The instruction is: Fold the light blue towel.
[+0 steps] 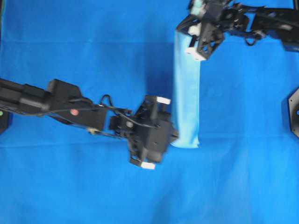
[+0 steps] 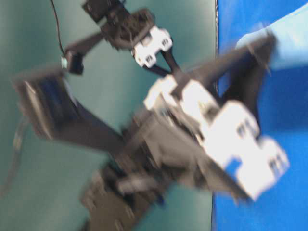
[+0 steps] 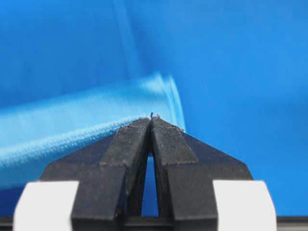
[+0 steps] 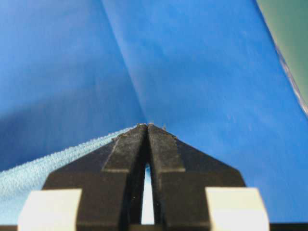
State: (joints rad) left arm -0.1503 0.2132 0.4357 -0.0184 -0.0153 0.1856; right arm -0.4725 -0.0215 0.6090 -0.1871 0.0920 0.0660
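Light blue towel: thin pale sky-blue woven cloth with a stitched hem, gathered into a narrow strip; it sits right of centre in the overhead view, on the deep royal-blue sheet that covers the table
Long axis: runs top to bottom in the overhead view; upper end under the right pincer, lower end squared off just beside the left pincer; the strip widens slightly toward the lower end
Layers: the left wrist view shows several stacked edges at the towel's near corner; the exact count is too blurred to tell
Left pincer: black fingers pressed together at the tips; the hemmed edge of the towel lies caught between them
Left arm: black jointed arm reaching in from the left edge of the overhead view, stretched low across the sheet, wrist angled down and right toward the towel's lower end
Right pincer: fingers closed tip to tip, gripping the towel's hem, which trails off to the lower left in that wrist view
Right arm: enters from the upper right corner of the overhead view, wrist pointing left and down onto the towel's upper end
Table-level view: heavily blurred; arm housings fill the frame, with a piece of pale cloth at the upper right
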